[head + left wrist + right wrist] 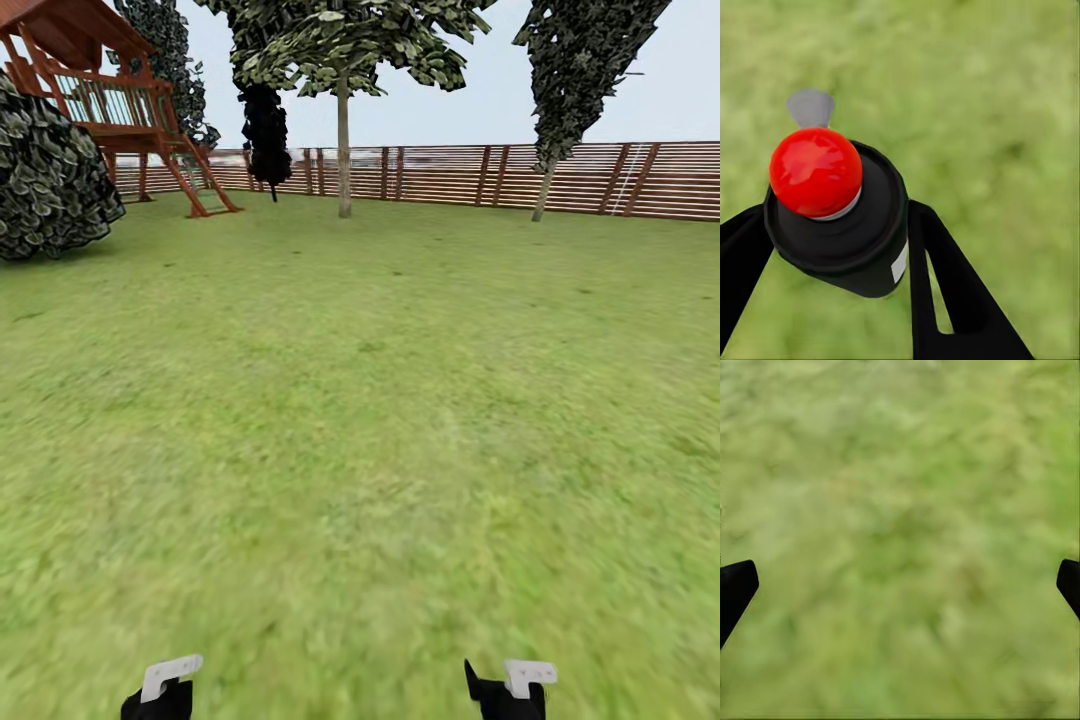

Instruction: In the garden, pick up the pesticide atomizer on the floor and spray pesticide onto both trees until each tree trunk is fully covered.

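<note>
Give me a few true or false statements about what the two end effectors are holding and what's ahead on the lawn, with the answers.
1. The left end effector grips the pesticide atomizer. True.
2. The atomizer's top is blue. False: it is red.
3. The right end effector holds a bottle. False: it is open, with only lawn between its fingers.
4. A wooden fence runs behind a slim tree trunk. True.
5. The playset stands at the far right. False: it is at the far left.

Left claw [832, 247] clamped around the pesticide atomizer [832, 217], right claw [900, 585] spread wide, both low.
</note>
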You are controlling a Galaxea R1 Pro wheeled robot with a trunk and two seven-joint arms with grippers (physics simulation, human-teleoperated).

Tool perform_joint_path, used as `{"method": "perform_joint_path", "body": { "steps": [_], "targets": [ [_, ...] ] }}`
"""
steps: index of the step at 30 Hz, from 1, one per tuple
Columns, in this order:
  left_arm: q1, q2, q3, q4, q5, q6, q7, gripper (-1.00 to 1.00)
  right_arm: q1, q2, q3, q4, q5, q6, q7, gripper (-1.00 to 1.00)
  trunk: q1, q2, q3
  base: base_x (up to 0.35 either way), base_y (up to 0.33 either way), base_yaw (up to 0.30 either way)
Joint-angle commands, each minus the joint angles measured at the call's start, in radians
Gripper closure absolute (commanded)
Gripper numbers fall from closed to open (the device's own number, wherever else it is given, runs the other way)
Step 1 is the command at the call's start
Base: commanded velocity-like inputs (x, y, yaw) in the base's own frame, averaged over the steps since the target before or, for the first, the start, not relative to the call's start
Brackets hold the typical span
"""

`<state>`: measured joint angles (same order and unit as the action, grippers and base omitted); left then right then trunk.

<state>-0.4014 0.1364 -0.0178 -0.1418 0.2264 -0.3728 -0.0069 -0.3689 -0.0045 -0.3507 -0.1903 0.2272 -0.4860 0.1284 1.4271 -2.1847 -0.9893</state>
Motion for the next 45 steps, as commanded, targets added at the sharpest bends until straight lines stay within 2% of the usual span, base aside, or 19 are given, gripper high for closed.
{"method": "perform_joint_path", "body": {
  "steps": [1,5,10,13,45],
  "targets": [
    [-0.001,0.000,-0.002,0.001,0.005,-0.003,-0.001,1.00,-0.001,0.001,-0.009,0.013,0.005,-0.004,0.005,-1.00,0.000,0.000,-0.001,0.339,0.000,0.000],
    [-0.001,0.000,-0.002,0.001,0.005,-0.003,-0.001,1.00,-0.001,0.002,-0.010,0.032,0.004,-0.002,0.005,-1.00,0.000,0.000,-0.001,0.339,0.000,0.000],
    [-0.001,0.000,-0.002,0.001,0.005,-0.003,-0.001,1.00,-0.001,0.003,-0.010,0.128,0.004,-0.001,0.005,-1.00,0.000,0.000,-0.001,0.339,0.000,0.000],
    [-0.001,0.000,-0.002,0.001,0.005,-0.003,-0.001,1.00,-0.001,0.004,-0.010,0.149,0.004,0.000,0.005,-1.00,0.000,0.000,-0.001,0.339,0.000,0.000],
    [-0.001,0.000,-0.002,0.001,0.005,-0.003,-0.001,1.00,0.000,0.001,-0.010,0.158,0.004,0.001,0.005,-1.00,0.000,0.000,-0.001,0.339,0.000,0.000]
  ]
}}
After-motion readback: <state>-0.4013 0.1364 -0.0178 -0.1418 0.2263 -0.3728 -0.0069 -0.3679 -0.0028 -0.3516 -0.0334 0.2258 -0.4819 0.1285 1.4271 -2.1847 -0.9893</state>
